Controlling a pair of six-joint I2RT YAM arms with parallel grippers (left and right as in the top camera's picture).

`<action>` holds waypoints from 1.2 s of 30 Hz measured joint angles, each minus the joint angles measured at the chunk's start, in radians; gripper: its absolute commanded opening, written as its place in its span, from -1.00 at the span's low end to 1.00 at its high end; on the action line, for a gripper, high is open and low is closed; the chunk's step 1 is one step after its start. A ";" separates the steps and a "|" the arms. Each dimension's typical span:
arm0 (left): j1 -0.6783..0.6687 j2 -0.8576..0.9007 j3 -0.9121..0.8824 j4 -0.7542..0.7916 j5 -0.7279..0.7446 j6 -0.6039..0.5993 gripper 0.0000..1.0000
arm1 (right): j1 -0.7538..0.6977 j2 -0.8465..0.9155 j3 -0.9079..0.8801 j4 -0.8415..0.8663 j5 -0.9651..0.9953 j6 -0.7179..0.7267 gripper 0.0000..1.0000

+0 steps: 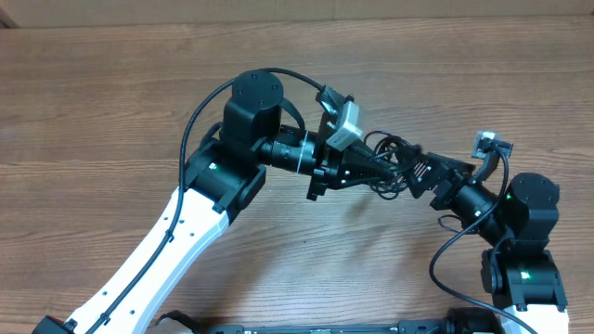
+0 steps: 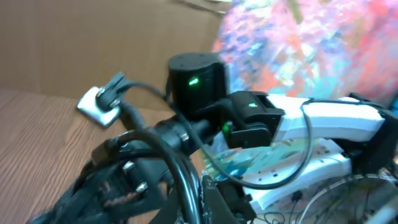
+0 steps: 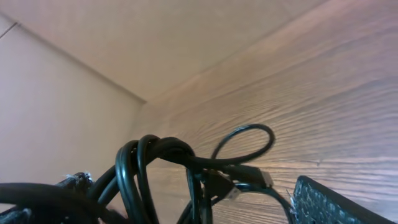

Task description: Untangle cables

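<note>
The cables [image 1: 394, 160] are a small knotted bundle of thin black cords, held off the wooden table [image 1: 139, 102] between my two grippers at centre right. My left gripper [image 1: 376, 172] reaches in from the left and is shut on a cord of the bundle; in the left wrist view a black cord [image 2: 181, 177] runs across its jaws [image 2: 202, 202]. My right gripper [image 1: 419, 176] comes in from the right. In the right wrist view its fingers [image 3: 186, 208] stand wide apart, with the knot [image 3: 155, 155] and a plug end [image 3: 258, 177] hanging between them.
The right arm's base [image 1: 524, 278] stands at the lower right, and the left arm [image 1: 176, 232] crosses from the lower left. A pale wall borders the table's far side [image 3: 74, 81]. A colourful cloth [image 2: 311, 43] hangs behind the right arm.
</note>
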 measured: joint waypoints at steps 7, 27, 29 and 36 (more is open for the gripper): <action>0.000 -0.005 0.001 0.079 0.148 0.008 -0.92 | -0.003 0.019 0.000 -0.053 0.140 0.003 1.00; 0.093 -0.008 0.003 -0.041 -0.303 -0.304 -0.92 | -0.003 0.019 -0.003 -0.217 0.039 -0.014 1.00; 0.094 -0.009 0.004 -0.098 -0.457 -0.348 -0.91 | -0.003 0.019 -0.004 -0.278 0.054 -0.014 1.00; 0.094 -0.008 0.007 -0.390 -1.032 -0.389 1.00 | -0.003 0.019 -0.004 -0.346 0.066 -0.016 1.00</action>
